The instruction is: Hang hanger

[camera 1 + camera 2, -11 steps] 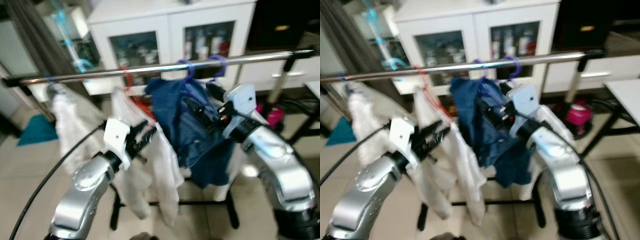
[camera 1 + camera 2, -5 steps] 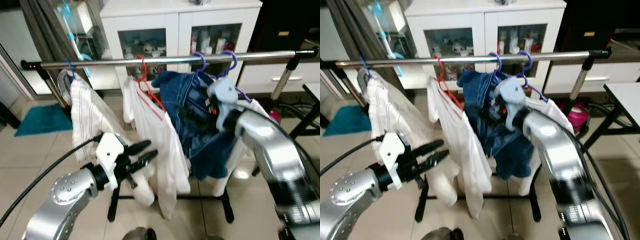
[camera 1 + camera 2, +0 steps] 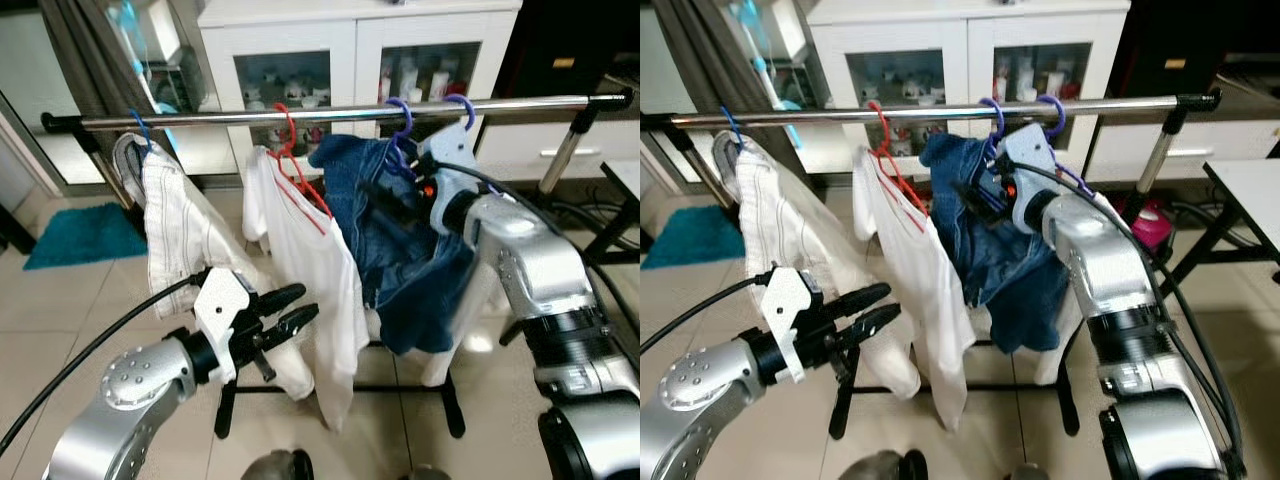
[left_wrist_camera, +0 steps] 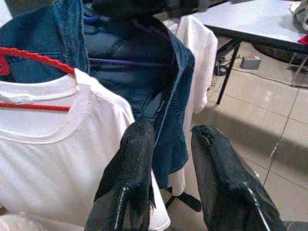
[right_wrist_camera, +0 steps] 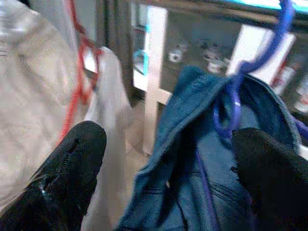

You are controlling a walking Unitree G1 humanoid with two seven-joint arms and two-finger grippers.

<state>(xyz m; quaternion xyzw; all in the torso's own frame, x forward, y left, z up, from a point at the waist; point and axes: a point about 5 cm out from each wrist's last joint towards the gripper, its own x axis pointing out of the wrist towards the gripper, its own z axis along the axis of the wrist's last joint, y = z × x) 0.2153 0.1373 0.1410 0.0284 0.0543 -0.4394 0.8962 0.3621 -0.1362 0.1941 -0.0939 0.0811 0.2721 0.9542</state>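
A silver clothes rail (image 3: 300,115) carries several hangers. A purple hanger (image 3: 398,115) holds a blue denim jacket (image 3: 405,260); its hook (image 5: 231,96) shows in the right wrist view. A red hanger (image 3: 290,150) bears a white T-shirt (image 3: 315,260). My right gripper (image 3: 385,198) is up at the jacket's collar just under the rail, open, its fingers (image 5: 72,163) spread wide either side of the collar. My left gripper (image 3: 290,308) is low, in front of the white T-shirt's hem, open with nothing between its fingers (image 4: 130,168).
A blue hanger with a white striped shirt (image 3: 180,235) hangs at the rail's left end. A second purple hanger (image 3: 462,105) with a white garment hangs right of the jacket. A white glass-door cabinet (image 3: 350,50) stands behind. A table (image 3: 1250,190) is at the right.
The camera has shifted and the picture has steadied. My right gripper has come down a little by the purple hook. The left gripper stays about where it was.
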